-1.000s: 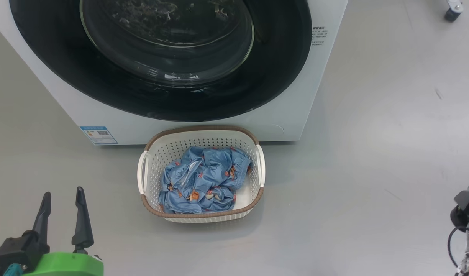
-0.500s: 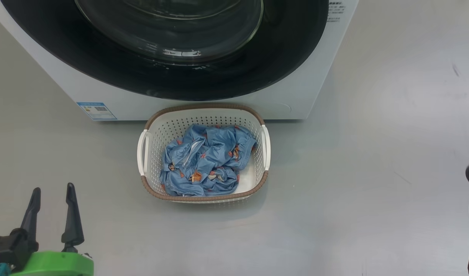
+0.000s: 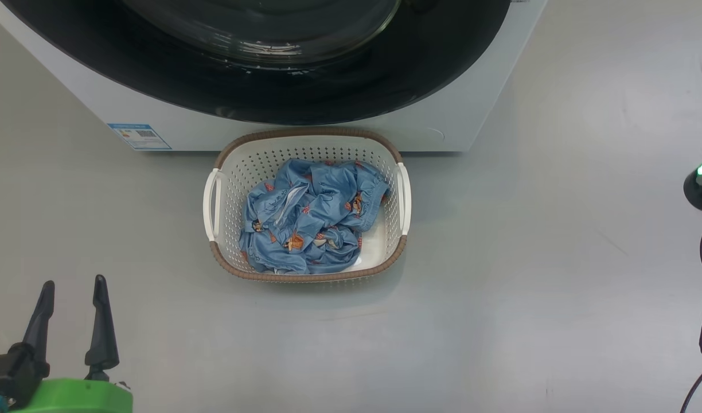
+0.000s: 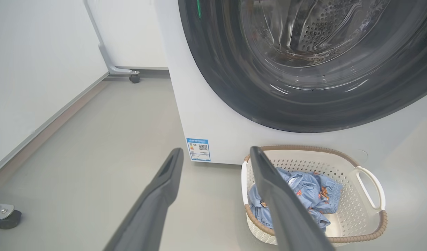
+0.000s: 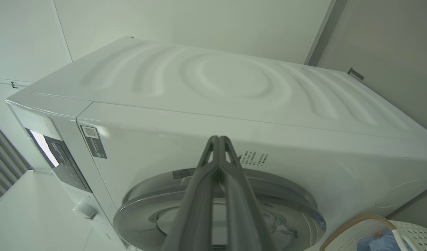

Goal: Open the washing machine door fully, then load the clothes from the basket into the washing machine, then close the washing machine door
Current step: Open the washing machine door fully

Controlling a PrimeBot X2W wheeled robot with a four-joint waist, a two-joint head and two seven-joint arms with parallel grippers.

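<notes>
Camera shifted — basket [image 3: 242, 166] sits before shut washing machine door [image 3: 328, 97].

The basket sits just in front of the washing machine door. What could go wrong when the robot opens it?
The washing machine door could clip the basket, which stands right in front of it, and spill the clothes. The right tool is shut, so it might slip off the door's glossy black rim.

nothing legible. washing machine [image 3: 465, 115] is showing a blue qr sticker [image 3: 139, 136] at its lower front corner, a 2nd qr label [image 5: 94, 141] by the ctrl panel [image 5: 65, 162], plus small print lines [image 5: 252, 157]; chars too tiny.
</notes>
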